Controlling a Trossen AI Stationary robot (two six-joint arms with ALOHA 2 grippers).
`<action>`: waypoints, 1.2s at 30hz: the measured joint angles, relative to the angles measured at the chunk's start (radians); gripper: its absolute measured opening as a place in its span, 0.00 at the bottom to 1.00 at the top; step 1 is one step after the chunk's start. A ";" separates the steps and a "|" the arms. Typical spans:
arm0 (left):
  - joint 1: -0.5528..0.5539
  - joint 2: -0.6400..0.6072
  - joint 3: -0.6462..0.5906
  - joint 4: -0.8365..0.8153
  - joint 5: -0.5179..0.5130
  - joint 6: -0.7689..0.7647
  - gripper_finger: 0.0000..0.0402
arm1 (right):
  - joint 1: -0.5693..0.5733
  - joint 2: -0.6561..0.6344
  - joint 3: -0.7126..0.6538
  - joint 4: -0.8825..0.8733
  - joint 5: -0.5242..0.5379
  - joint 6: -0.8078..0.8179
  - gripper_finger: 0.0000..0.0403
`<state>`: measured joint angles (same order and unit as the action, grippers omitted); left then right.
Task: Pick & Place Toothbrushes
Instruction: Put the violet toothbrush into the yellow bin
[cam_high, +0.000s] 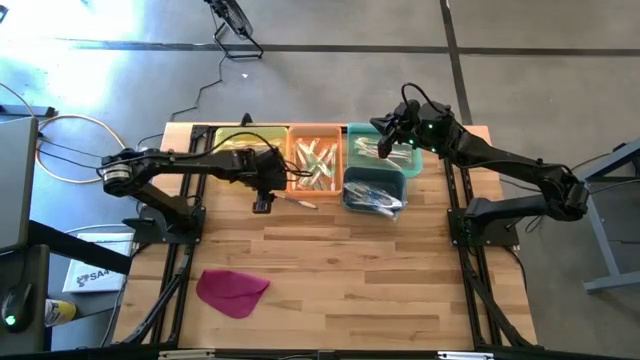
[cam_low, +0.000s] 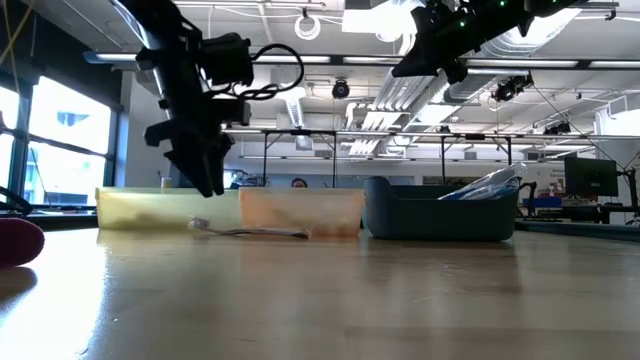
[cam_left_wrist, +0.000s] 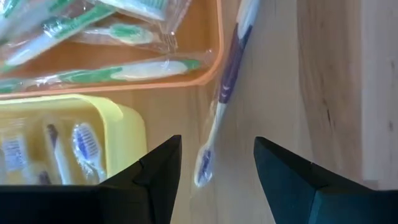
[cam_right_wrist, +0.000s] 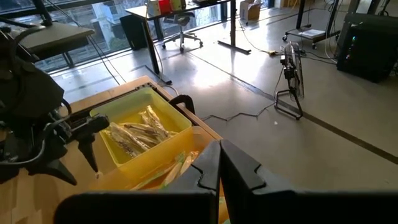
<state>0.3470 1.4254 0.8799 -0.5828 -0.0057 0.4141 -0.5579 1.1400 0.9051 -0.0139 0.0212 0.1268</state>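
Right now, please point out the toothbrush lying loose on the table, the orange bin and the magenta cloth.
loose toothbrush (cam_left_wrist: 219, 99), left wrist view, on its purple handle
orange bin (cam_high: 297, 186), high view, on its front rim
magenta cloth (cam_high: 232, 291), high view, on its middle

Overhead camera looks straight down on the whole table (cam_high: 330, 270); a table-height camera faces level across it into the room. Left wrist camera sits close above the loose toothbrush; right wrist camera, raised, shares the yellow bin (cam_right_wrist: 146, 140).
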 joint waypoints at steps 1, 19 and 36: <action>0.000 0.000 -0.014 0.022 0.000 0.000 0.48 | 0.000 0.000 0.000 0.000 0.000 0.000 0.01; 0.000 0.062 -0.135 0.197 -0.033 -0.011 0.48 | 0.000 0.000 0.000 0.002 0.002 0.008 0.01; 0.001 0.135 -0.132 0.215 -0.010 -0.031 0.44 | 0.035 0.000 0.000 0.002 0.003 0.008 0.01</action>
<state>0.3477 1.5604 0.7475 -0.3679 -0.0159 0.3836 -0.5224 1.1400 0.9051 -0.0120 0.0238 0.1349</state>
